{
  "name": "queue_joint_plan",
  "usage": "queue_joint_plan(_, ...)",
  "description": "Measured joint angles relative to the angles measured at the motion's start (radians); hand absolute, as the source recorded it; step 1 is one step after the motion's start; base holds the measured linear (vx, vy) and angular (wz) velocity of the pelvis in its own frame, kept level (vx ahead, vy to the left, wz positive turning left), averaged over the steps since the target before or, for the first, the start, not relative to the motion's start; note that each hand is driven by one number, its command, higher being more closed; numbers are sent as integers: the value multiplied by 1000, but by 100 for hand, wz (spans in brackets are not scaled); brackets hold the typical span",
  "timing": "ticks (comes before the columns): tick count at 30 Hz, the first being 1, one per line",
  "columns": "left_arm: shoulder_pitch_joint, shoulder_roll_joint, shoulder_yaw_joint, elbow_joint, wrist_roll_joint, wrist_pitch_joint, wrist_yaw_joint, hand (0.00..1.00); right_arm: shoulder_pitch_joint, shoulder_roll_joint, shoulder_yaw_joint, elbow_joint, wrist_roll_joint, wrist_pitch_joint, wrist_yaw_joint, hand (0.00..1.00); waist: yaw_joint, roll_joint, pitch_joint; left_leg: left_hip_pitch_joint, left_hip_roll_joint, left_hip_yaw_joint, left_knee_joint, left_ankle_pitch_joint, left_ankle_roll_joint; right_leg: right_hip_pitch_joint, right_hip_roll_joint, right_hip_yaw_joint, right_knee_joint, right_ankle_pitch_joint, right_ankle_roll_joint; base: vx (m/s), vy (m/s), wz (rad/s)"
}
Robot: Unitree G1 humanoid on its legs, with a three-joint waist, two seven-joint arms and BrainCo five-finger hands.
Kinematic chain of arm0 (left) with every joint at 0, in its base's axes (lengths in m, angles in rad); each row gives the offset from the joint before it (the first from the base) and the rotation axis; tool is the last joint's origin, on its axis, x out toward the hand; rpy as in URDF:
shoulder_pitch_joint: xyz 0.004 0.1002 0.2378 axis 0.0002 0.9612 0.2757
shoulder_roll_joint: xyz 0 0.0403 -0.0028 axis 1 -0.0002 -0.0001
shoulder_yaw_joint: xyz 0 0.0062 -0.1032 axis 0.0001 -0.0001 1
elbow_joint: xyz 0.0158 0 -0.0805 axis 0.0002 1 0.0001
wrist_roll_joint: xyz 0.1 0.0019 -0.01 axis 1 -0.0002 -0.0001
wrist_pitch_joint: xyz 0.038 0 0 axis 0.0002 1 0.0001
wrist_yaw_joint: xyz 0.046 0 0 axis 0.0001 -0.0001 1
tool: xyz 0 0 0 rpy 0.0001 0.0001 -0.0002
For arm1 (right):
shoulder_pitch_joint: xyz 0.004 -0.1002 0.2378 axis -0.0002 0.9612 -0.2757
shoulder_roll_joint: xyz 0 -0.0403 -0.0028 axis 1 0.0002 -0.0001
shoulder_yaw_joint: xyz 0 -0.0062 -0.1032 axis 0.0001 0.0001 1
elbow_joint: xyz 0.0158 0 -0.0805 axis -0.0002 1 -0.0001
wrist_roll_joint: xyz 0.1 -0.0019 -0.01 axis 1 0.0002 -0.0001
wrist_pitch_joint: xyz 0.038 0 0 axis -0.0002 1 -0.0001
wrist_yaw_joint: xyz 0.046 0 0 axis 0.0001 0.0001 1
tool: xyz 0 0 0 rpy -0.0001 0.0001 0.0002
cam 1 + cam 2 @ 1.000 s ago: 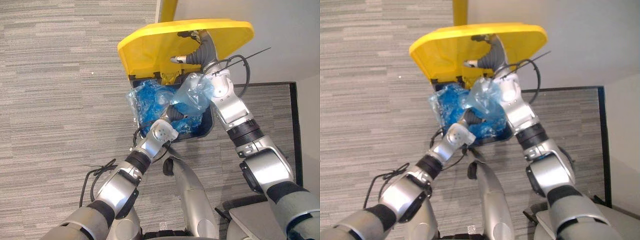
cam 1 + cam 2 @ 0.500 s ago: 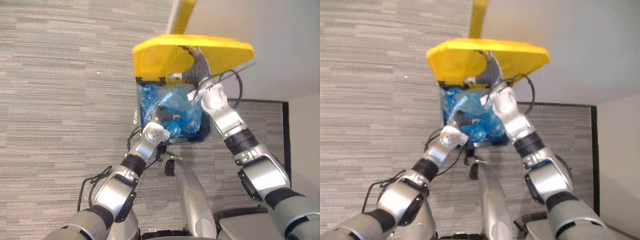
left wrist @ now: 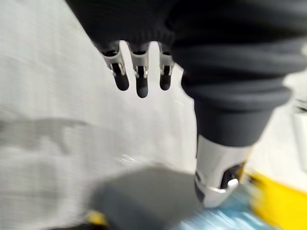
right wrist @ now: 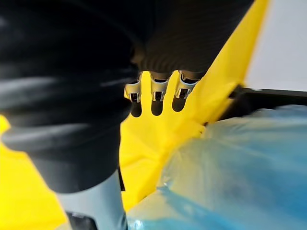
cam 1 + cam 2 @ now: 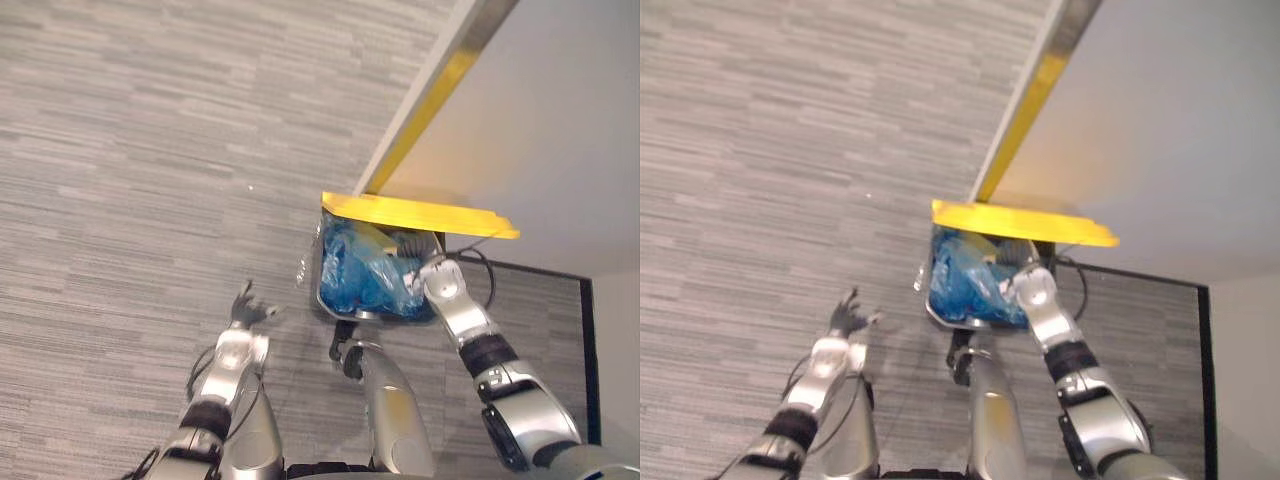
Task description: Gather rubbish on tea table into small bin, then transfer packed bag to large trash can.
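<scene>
The blue bag (image 5: pixel 362 278) sits down inside the can (image 5: pixel 372 316), right of centre in the head views, under the raised yellow lid (image 5: pixel 420 212). The right hand (image 4: pixel 154 94) is up beneath that lid, fingers straight and gripping nothing. In its wrist view the tips lie against or just short of the yellow underside, with the bag's blue plastic close below. The left hand (image 5: pixel 245 305) hangs at lower left over the carpet (image 5: pixel 120 200), well apart from the can, fingers spread and empty. From where I stand the job looks nearly finished: the bag is in the large can and neither hand has hold of it. What seems left is to draw the right hand out and let the lid drop shut.
</scene>
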Motion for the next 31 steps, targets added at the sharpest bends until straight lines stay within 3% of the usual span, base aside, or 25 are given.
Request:
queue_joint_plan(5,50,-1,52,111,-19,0,-28,0,194,85,-49,-5,-6,-1,20,0,1,19,-21,34,-21,52,48,-17,22,28,-15,43,-21,43,32,-110,113,-24)
queue_joint_plan(6,50,0,53,124,-19,1,-34,0,251,110,-71,-4,-13,-1,21,0,-7,12,-37,35,-22,64,34,-12,33,31,-22,52,-64,55,59,-175,85,-26)
queue_joint_plan(7,51,-3,54,132,-18,1,-38,0,286,119,-79,-4,-21,-1,21,0,-12,16,-47,33,-18,74,17,-2,40,34,-23,52,-72,60,59,-214,40,-20)
queue_joint_plan(8,62,-6,56,144,-17,3,-47,0,362,144,-94,13,-40,-2,23,0,-25,25,-70,36,-15,87,-27,35,35,0,-29,55,61,30,7,-151,-15,-12)
queue_joint_plan(9,69,-9,58,150,-13,6,-49,0,415,173,-122,57,-40,-1,27,0,-35,11,-92,63,-14,95,-77,69,25,-7,-31,59,231,-10,-30,-95,-43,-11)
queue_joint_plan(10,74,-12,59,150,-10,7,-50,0,448,192,-148,89,-42,-1,28,0,-36,6,-101,80,-14,101,-106,87,20,8,-36,60,321,-41,-32,10,-97,-10)
queue_joint_plan(11,86,-22,61,148,-4,11,-52,0,496,223,-200,131,-37,-5,30,0,-36,-1,-131,87,-15,105,-136,99,15,47,-46,74,409,-108,-22,28,-121,-20)
queue_joint_plan(12,87,-35,67,145,-4,18,-54,0,512,232,-245,160,-39,-11,27,0,-42,-16,-148,82,-16,107,-137,98,4,77,-28,85,346,-155,21,-23,-159,-19)
queue_joint_plan(13,86,-50,80,148,-4,28,-56,0,510,234,-268,182,-43,-13,26,0,-50,-10,-155,81,-15,104,-143,103,-3,130,-4,78,247,-198,46,-28,-145,-45)
queue_joint_plan(14,88,-96,95,147,2,35,-61,0,503,226,-298,237,-49,-9,22,0,-39,32,-187,77,6,96,-182,116,21,195,57,66,54,-186,-3,-69,-87,-62)
queue_joint_plan(15,94,-135,122,148,3,33,-67,0,509,220,-341,248,-48,-5,17,0,-31,48,-204,95,14,122,-244,148,44,186,46,39,111,-204,-25,-81,-18,-67)
queue_joint_plan(16,98,-154,140,137,4,30,-65,0,518,232,-382,265,-44,-3,4,0,-37,15,-223,126,-26,153,-293,177,22,212,-33,50,225,-229,-6,-79,-12,-37)
queue_joint_plan(17,96,-149,142,141,4,33,-66,0,529,240,-388,291,-44,5,3,0,-37,-25,-248,128,-51,161,-303,183,19,258,-52,72,137,-287,40,-35,-100,-10)
queue_joint_plan(18,89,-158,151,152,3,33,-65,0,526,244,-403,320,-38,15,4,0,-37,-12,-258,128,-41,156,-312,190,10,277,-29,68,82,-293,28,-11,-91,-10)
queue_joint_plan(20,99,-186,152,167,2,32,-66,0,528,231,-433,360,-36,19,-9,0,-37,9,-304,130,-39,160,-412,245,22,271,4,73,-12,-237,22,18,-40,-21)
queue_joint_plan(22,98,-185,150,195,-4,36,-64,0,500,222,-470,402,-30,28,-12,0,-39,16,-303,185,-60,175,-535,316,9,272,13,92,-54,-195,8,88,-3,-17)
queue_joint_plan(26,97,-174,150,210,-5,38,-60,0,495,217,-489,426,-17,32,-19,0,-41,33,-308,212,-68,187,-573,334,5,306,21,97,-122,-153,13,78,50,-13)
queue_joint_plan(31,102,-147,129,229,-4,42,-48,0,487,223,-489,440,8,31,-22,0,-46,35,-309,256,-90,191,-599,330,14,381,17,118,-236,-96,28,66,112,-9)
